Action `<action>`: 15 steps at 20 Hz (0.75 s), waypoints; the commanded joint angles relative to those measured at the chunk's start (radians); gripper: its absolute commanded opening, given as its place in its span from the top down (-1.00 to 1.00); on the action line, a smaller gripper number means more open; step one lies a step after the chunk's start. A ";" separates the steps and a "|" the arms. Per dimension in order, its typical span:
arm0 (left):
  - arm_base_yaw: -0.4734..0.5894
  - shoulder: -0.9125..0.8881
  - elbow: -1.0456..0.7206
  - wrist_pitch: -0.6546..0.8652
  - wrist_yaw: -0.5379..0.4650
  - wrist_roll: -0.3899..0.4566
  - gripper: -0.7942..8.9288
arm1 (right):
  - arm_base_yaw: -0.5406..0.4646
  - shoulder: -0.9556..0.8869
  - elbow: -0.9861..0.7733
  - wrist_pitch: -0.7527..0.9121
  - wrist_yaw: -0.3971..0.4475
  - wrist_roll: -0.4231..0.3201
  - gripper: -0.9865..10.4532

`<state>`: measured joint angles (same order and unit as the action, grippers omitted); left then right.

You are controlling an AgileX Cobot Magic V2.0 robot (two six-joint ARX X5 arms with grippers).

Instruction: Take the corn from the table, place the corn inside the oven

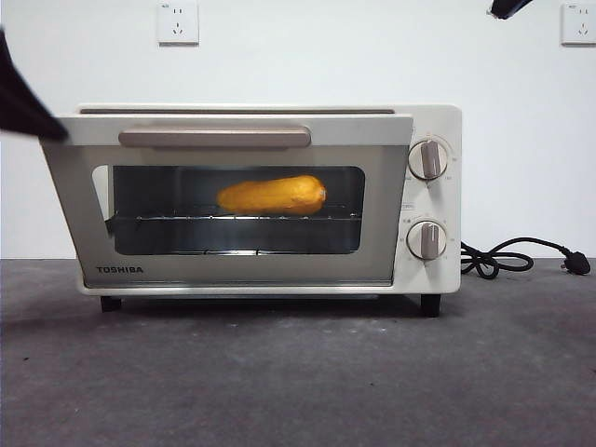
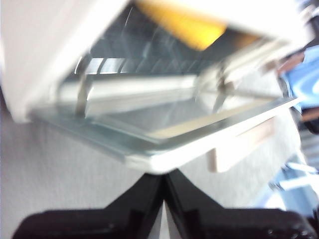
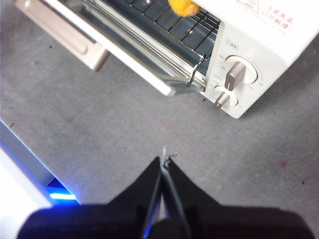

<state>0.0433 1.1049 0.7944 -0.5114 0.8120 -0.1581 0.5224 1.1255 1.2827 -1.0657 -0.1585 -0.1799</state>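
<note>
Table is bare in the near part. Behind it the oven, door part open and tilted out, its top edge with the handle leaning toward the camera. Left gripper, jaws pressed together, holds nothing, tip right at the door's left corner; the front view shows it as a dark shape at the left edge. Corn is already inside, lying on the rack, about centred, seen through the glass. Right gripper, jaws pressed together and empty, waits above the table on the near right, well apart from the oven. Step in hand looks like closing the door, so the placing is done. To do it well: push at the door's top edge, follow its arc about the bottom hinge, keep the push gentle so the oven doesn't slide back, and don't jolt the corn off the rack. Counts: one corn, one oven, one door, one handle, two knobs, one cord at right, two wall sockets far behind, two grippers.
</note>
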 commanded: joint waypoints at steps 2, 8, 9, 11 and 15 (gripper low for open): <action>-0.004 -0.081 0.058 0.004 -0.108 -0.061 0.85 | 0.000 0.004 -0.001 0.012 -0.006 -0.004 0.85; -0.006 -0.178 0.106 0.006 -0.303 -0.070 0.85 | 0.000 0.004 -0.001 0.057 0.008 -0.005 0.85; -0.006 -0.182 0.106 0.005 -0.317 -0.070 0.85 | 0.000 0.004 -0.001 0.064 0.014 -0.005 0.85; -0.006 -0.188 0.106 0.003 -0.323 -0.070 0.85 | 0.000 0.004 -0.001 0.080 0.024 -0.005 0.85; -0.014 -0.200 0.106 0.003 -0.323 -0.079 0.85 | 0.000 0.004 -0.001 0.100 0.045 -0.005 0.85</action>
<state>0.0349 0.9131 0.9043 -0.5087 0.4877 -0.2276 0.5224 1.1255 1.2827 -0.9730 -0.1184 -0.1806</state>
